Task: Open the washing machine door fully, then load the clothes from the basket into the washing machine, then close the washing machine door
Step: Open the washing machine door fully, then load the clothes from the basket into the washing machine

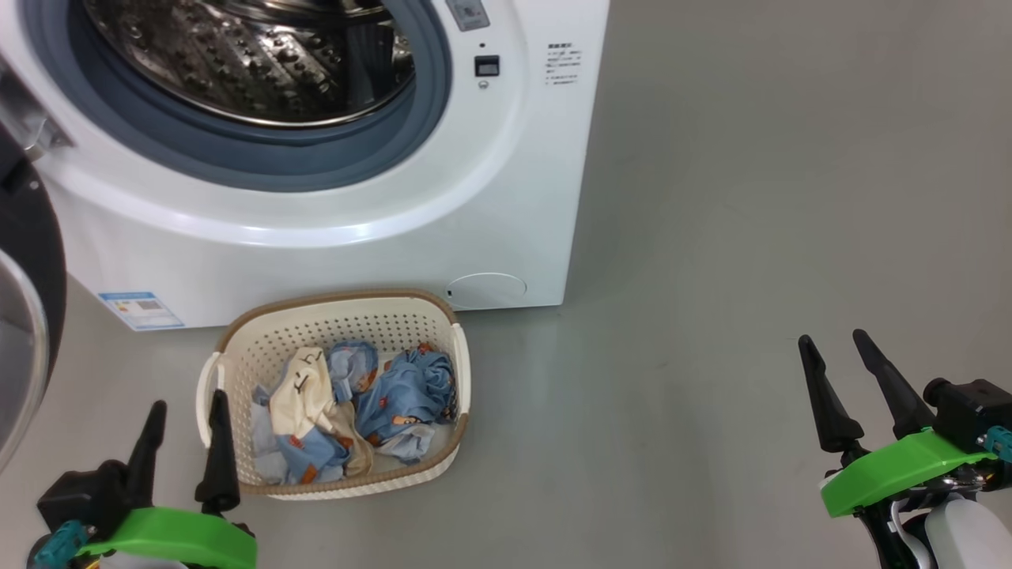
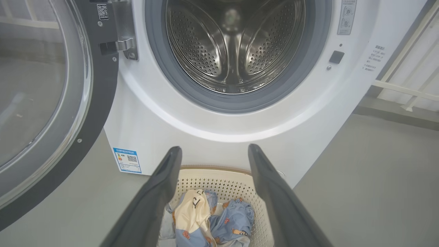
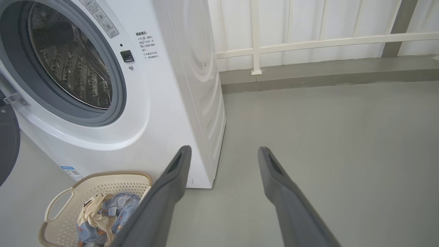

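Note:
The white washing machine [image 1: 506, 182] stands at the top of the head view, its steel drum [image 1: 253, 55] exposed. Its black-rimmed door [image 1: 28, 316] hangs swung wide at the left; the left wrist view shows the door [image 2: 44, 103] beside the drum [image 2: 233, 44]. On the floor in front sits the cream basket [image 1: 340, 316] with blue and cream clothes [image 1: 356, 403] inside. My left gripper [image 1: 188, 411] is open, just left of the basket's near corner, holding nothing. My right gripper [image 1: 834, 348] is open and empty over bare floor far to the right. In the right wrist view the basket [image 3: 113, 178] is at lower left.
Grey floor [image 1: 751, 237] stretches to the right of the machine. A white railing and wall [image 3: 308, 44] run behind it. A blue label [image 1: 141, 310] and a round cap [image 1: 486, 288] mark the machine's lower front.

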`<state>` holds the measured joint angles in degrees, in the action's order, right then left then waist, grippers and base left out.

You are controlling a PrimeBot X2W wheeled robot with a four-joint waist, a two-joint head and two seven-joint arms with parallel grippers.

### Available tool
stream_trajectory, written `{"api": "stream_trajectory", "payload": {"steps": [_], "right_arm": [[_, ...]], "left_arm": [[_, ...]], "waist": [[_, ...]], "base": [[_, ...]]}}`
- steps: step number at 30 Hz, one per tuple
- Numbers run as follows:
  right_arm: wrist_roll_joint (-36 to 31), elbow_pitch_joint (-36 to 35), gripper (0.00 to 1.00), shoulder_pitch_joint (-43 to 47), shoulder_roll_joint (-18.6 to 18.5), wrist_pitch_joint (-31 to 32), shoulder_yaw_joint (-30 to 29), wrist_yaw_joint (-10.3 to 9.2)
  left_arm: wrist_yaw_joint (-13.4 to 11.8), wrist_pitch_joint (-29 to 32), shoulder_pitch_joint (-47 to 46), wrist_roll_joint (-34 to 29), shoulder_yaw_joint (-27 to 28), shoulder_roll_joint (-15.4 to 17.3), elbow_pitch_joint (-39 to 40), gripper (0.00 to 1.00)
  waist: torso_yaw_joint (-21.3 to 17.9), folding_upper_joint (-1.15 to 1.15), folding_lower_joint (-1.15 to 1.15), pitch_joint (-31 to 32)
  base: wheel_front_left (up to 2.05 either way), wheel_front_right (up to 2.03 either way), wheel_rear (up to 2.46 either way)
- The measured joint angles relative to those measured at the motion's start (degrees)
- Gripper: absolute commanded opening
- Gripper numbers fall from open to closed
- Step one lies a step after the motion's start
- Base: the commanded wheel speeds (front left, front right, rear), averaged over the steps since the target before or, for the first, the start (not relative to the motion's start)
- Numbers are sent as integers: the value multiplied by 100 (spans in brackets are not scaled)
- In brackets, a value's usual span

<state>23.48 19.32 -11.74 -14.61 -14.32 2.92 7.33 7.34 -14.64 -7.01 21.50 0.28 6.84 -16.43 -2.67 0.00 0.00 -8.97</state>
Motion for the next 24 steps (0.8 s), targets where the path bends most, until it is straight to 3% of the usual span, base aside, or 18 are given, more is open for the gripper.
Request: {"api": "stream_trajectory", "payload": {"steps": [24], "right_arm": [[-3, -22, 100, 1, 73, 0, -97, 0]], "left_arm": [[0, 0, -1, 54, -85, 73, 108, 100]], "waist": [[-138, 0, 0, 1]], "base": [[0, 0, 0]]}}
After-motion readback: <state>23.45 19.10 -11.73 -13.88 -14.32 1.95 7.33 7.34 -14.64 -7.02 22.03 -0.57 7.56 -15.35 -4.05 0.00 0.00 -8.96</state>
